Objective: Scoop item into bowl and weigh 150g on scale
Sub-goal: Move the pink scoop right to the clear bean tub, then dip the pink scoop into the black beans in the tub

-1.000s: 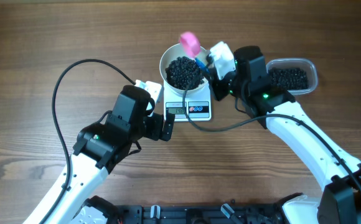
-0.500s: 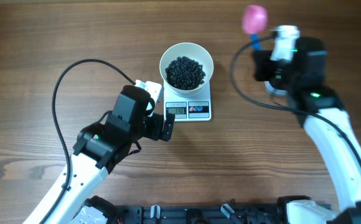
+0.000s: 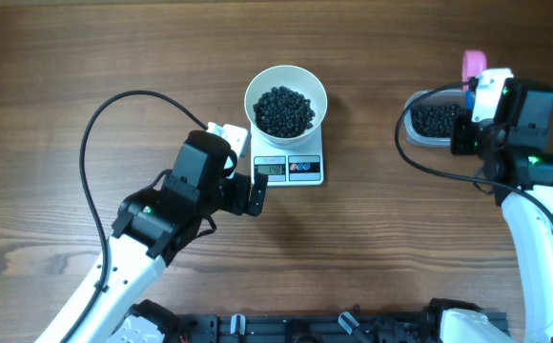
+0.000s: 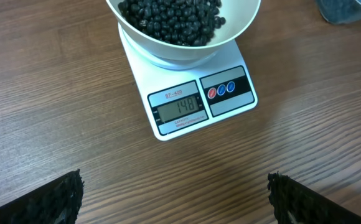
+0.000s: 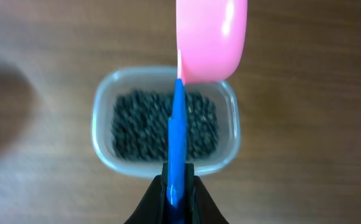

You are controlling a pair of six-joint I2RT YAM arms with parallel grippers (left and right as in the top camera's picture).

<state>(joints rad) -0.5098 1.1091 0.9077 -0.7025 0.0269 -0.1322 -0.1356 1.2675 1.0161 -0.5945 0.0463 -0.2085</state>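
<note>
From above: the white bowl (image 3: 251, 95) of black beads (image 3: 284, 110) sits on the scale (image 3: 300, 171), with open table (image 3: 67, 76) all round. The left gripper (image 3: 243, 164) waits beside it, spread wide, holding nothing. The right gripper (image 3: 475, 93) has swung from the bowl to the clear tub (image 3: 427, 122).

Left wrist — the scale shows 148.

Right wrist — squeezed tight on the blue handle of the pink scoop (image 5: 210, 40).

One bowl (image 3: 286, 76), one scale (image 4: 199, 106), one clear tub (image 5: 101, 130), one pink scoop (image 5: 211, 37), two robot arms (image 3: 153, 224) (image 3: 543, 229), and uncountably many black beads (image 3: 284, 110).
</note>
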